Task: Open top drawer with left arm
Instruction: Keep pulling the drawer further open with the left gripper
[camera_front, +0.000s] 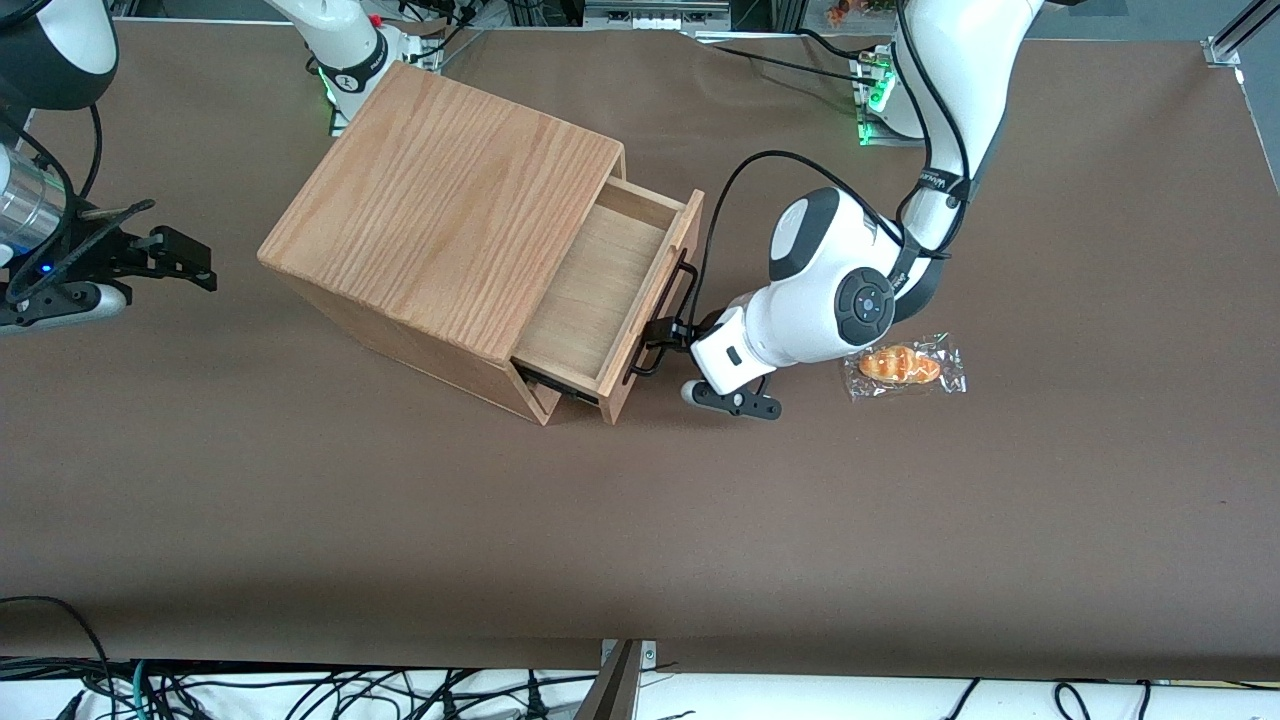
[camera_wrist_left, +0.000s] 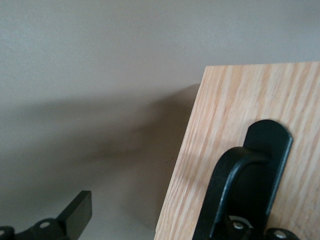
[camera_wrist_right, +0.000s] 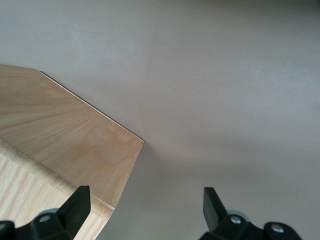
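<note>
The oak-grained cabinet (camera_front: 440, 190) stands on the brown table. Its top drawer (camera_front: 590, 290) is pulled partly out, and its pale-wood inside shows empty. The thin black bar handle (camera_front: 672, 295) runs along the drawer front (camera_wrist_left: 235, 110); one end of the handle (camera_wrist_left: 235, 185) shows close up in the left wrist view. The left arm (camera_front: 830, 290) reaches low toward the drawer front. Its gripper (camera_front: 657, 345) is at the handle with the fingers spread apart. One finger (camera_wrist_left: 75, 212) is clear of the drawer's side edge, and the other sits by the handle bar. The gripper's midpoint (camera_wrist_left: 160, 222) lies at the drawer front's edge.
A wrapped bread roll (camera_front: 903, 366) lies on the table just beside the left arm's wrist, toward the working arm's end. The arm's black cable (camera_front: 760, 165) loops above the table near the drawer. Bare brown table (camera_front: 640, 520) lies nearer the front camera.
</note>
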